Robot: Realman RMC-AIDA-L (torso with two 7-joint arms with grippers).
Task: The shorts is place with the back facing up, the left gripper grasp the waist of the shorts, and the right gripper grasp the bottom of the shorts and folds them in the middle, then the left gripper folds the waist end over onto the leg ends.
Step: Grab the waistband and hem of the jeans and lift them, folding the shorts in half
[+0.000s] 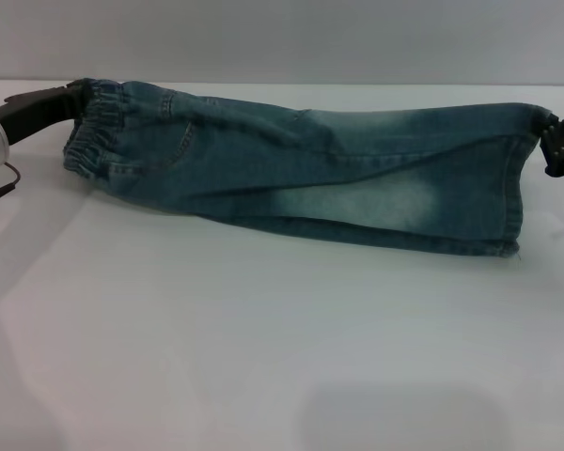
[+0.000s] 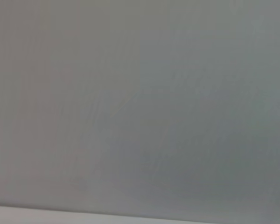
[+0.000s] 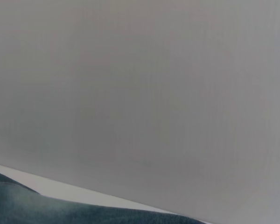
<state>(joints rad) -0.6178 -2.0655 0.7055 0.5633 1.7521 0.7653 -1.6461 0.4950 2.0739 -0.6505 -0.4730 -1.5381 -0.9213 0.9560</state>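
Here the left gripper (image 1: 75, 97) pinches the waist (image 1: 96, 127); right gripper (image 1: 552, 141) clamps the bottom of the shorts (image 1: 519, 183)

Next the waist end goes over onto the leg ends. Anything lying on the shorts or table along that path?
Nothing visible. The shorts lie folded lengthwise, the left gripper at the waist, the right gripper at the leg ends. The denim between and the table carry no other object.
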